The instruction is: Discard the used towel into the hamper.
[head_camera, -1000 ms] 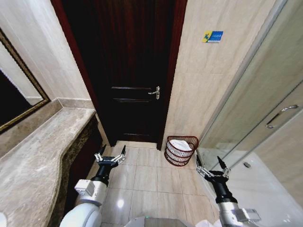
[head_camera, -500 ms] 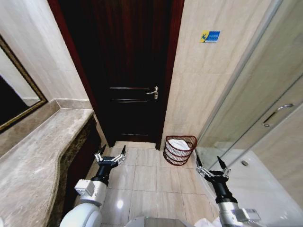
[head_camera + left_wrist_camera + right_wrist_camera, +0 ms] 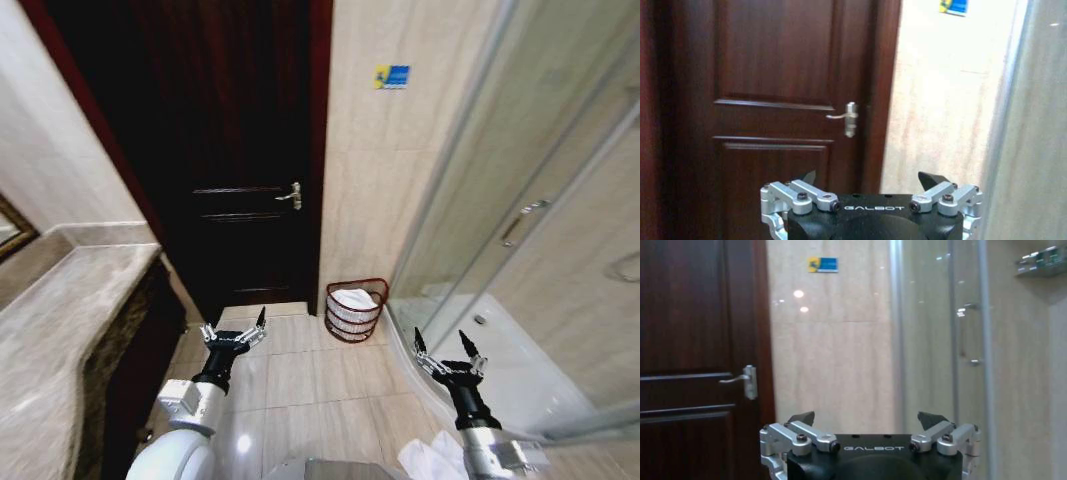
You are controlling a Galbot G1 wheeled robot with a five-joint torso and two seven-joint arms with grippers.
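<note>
We have both arms held low in front of the base, nothing gripped. Left gripper [image 3: 235, 326] sits over the floor tiles [image 3: 300, 375] in front of the dark wooden door [image 3: 230, 150], fingers spread wide and empty. Right gripper [image 3: 448, 349] sits beside the shower tray's curved edge [image 3: 405, 350], fingers also spread wide, empty.

Hamper [image 3: 354, 311] stands on the floor ahead of us, between the two grippers and well beyond both, against the beige tiled wall [image 3: 385, 180] just right of the door frame, near the glass shower enclosure [image 3: 500, 200]. White cloth [image 3: 355, 298] lies inside the hamper, visible at the top of the basket. Another bit of white cloth [image 3: 428, 458] shows at the bottom of the head view, next to our right arm; we can't tell what it rests on.

Left wrist view: our left gripper [image 3: 870, 181] points at the door, level with its lever handle [image 3: 847, 118]. Right wrist view: our right gripper [image 3: 868, 419] faces the wall strip between door and shower glass, with a small blue and yellow sticker [image 3: 822, 264] high on it.

Marble counter [image 3: 60, 330] runs along our left.
</note>
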